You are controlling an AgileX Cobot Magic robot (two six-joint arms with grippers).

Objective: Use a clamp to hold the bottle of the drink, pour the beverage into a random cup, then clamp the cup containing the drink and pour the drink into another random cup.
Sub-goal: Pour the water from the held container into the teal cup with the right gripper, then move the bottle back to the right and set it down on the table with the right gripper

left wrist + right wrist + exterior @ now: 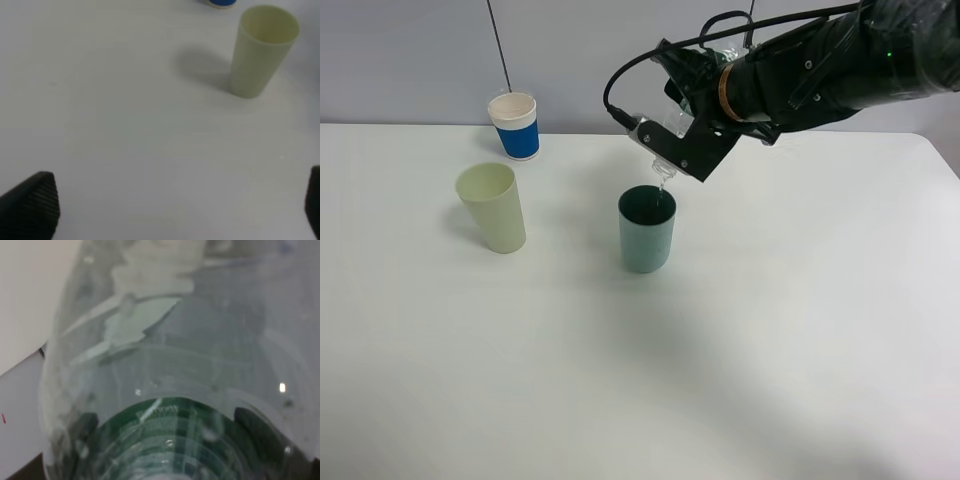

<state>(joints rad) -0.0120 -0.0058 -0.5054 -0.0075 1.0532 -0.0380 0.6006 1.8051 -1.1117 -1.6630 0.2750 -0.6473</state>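
Teal cup [646, 235] as reference, standing upright near the middle of the white table [790, 360]. Directly above its rim the right gripper [682, 148] is clamped on the clear bottle [662, 168], which is tipped steeply, mouth down over the cup's dark opening. The right wrist view is filled by the bottle's wall and its green label [170, 440]. A faint glint between mouth and rim suggests the beverage [663, 190] running into the cup, but the stream is too thin to confirm and the level inside cannot be read. Left of the teal cup in the high view, well apart, stands the pale yellow-green tumbler [492, 207], upright and apparently empty. Behind the tumbler is the blue-and-white paper cup [515, 125]. The left gripper [172, 205], seen only in its wrist view, hangs over bare table on the tumbler's side with jaws spread wide, holding nothing. Stage, as judged: first pour in progress. Remaining: put the bottle down, grip the teal cup, carry it to the tumbler and empty it there.
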